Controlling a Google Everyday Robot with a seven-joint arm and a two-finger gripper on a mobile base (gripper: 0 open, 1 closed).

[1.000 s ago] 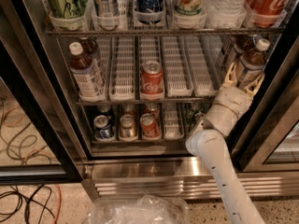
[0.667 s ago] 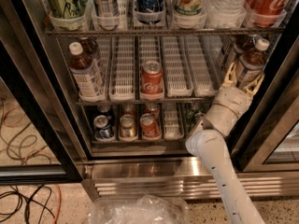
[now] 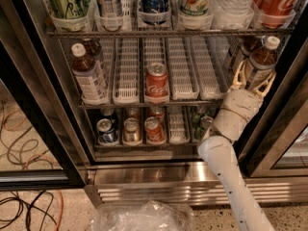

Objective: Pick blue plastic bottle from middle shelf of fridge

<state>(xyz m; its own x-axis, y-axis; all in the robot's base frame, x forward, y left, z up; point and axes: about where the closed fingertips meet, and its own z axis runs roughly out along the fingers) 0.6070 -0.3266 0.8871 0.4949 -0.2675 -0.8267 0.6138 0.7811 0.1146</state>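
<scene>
— Where have you got the arm [image 3: 226,170]?
— It climbs from the lower right, bends at the elbow in front of the bottom rack, and the wrist leans up and to the right into the fridge [image 3: 154,176].
— And the gripper [image 3: 254,75]?
— At the right end of the middle shelf [image 3: 183,78], set around the blue plastic bottle [image 3: 263,57], which stands upright there by the door frame. Whether the jaws are clamped on it or loose, I can't tell.
</scene>
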